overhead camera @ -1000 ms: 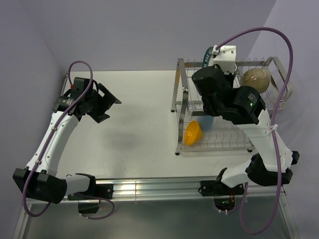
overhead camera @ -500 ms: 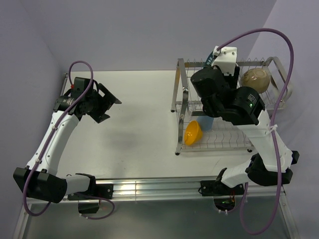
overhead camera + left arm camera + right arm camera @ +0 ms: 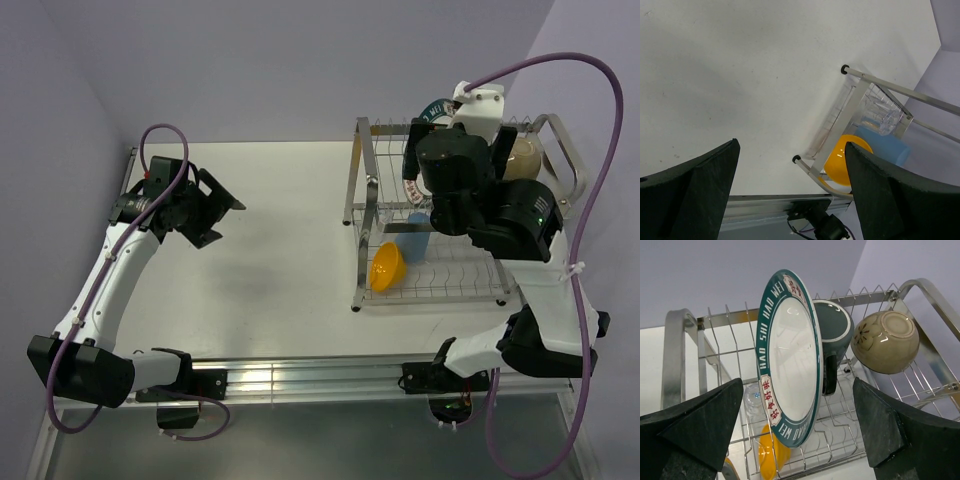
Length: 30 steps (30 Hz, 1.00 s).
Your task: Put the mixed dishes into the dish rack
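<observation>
Right gripper spread wide above the dish rack, which sits at the 3 o'clock side of the counter. Its fingers flank the white plate with teal lettered rim without touching it. The plate stands on edge in the wires of the upper tier. Just beside it at 3 o'clock sits the dark mug, handle toward 6 o'clock, and farther toward 3 o'clock the beige bowl rests tipped on its side. On the lower tier, near the rack's 7 o'clock corner seen from above, the small orange bowl leans on edge. The light blue tumbler is just beside it at 1 o'clock, and the clear glass is close behind. At the counter's 9 o'clock side, the left gripper hangs wide open, holding nothing.
</observation>
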Each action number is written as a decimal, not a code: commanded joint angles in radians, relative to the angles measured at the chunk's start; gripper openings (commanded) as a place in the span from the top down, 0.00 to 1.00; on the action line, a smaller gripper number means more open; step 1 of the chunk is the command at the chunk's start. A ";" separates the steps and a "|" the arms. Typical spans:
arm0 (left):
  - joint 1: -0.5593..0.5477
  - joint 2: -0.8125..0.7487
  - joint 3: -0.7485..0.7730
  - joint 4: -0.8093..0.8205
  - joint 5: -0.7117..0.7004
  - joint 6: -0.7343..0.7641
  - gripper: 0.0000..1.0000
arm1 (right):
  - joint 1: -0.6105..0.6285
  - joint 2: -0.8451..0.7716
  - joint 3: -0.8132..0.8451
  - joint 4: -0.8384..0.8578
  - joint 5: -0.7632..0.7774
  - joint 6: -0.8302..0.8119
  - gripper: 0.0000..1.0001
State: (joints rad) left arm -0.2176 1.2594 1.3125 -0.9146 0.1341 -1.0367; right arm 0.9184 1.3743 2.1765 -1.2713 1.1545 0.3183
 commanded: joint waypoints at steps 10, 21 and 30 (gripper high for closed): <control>-0.054 0.054 0.139 0.010 -0.030 0.056 0.05 | 0.016 -0.040 0.071 0.207 -0.333 -0.162 0.01; -0.063 0.074 0.120 0.028 0.012 0.090 0.07 | 0.086 0.068 0.138 0.050 -0.203 -0.045 0.00; -0.088 0.078 0.103 0.033 0.006 0.089 0.07 | 0.088 -0.132 -0.145 0.190 -0.210 -0.044 0.00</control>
State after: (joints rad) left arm -0.2901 1.3472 1.4239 -0.9028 0.1352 -0.9657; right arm 0.9993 1.2964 2.0357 -1.1332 0.8982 0.2474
